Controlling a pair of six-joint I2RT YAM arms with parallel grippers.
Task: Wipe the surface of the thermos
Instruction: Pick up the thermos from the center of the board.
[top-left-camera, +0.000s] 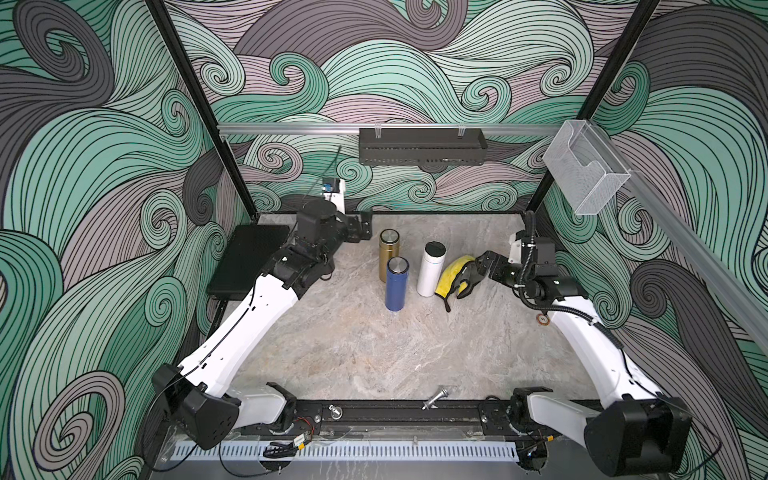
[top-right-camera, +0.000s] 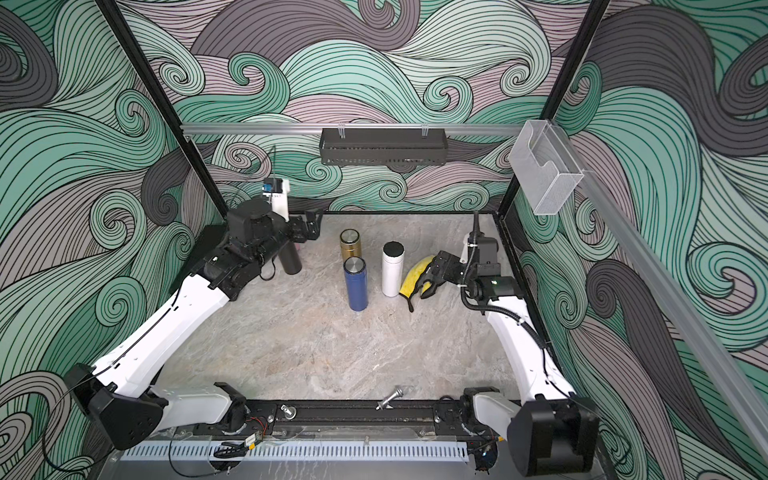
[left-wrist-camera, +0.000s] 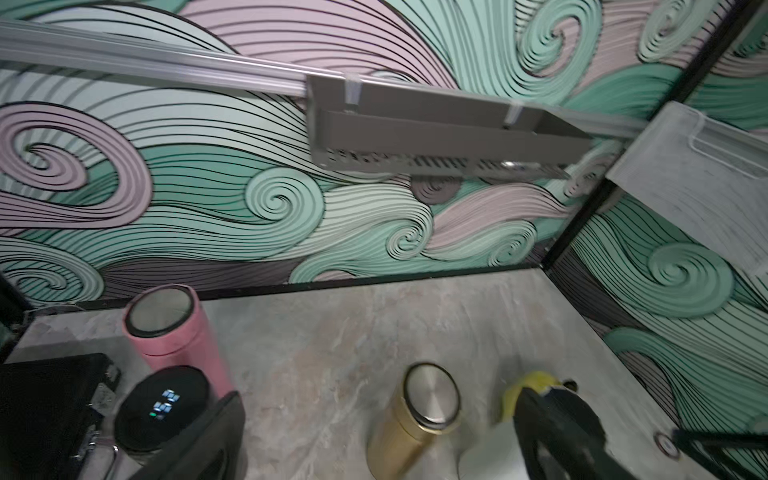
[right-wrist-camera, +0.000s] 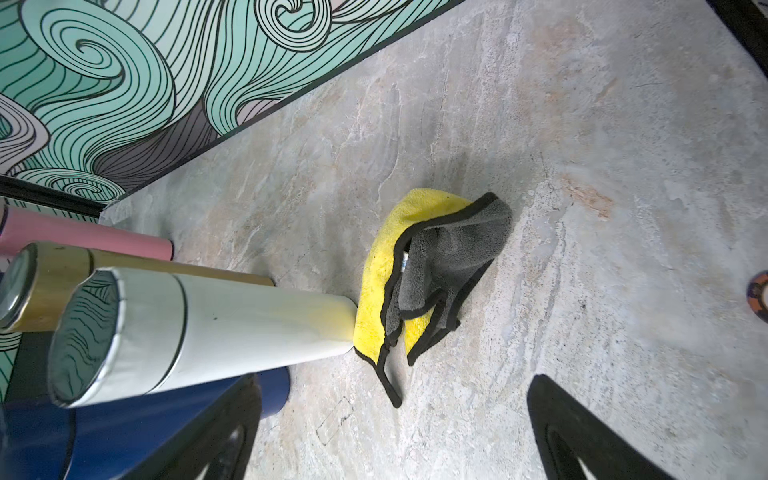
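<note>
Beside the white thermos (right-wrist-camera: 249, 320), yellow-grey cloth (right-wrist-camera: 415, 274) crumpled on table (right-wrist-camera: 582, 166), right gripper (right-wrist-camera: 395, 436) spread wide above it, apparently not touching, left gripper (top-left-camera: 364, 227) likewise spread.

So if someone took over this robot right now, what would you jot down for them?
Left hand: open, empty, at the back near the gold thermos.
Right hand: open, poised over the cloth, not gripping it.
Cloth: crumpled on the table, against the white thermos base.
The blue thermos, pink thermos and black thermos stand upright too.
Done: no wiping evident.
To do: grab the cloth, wipe the thermos.
</note>
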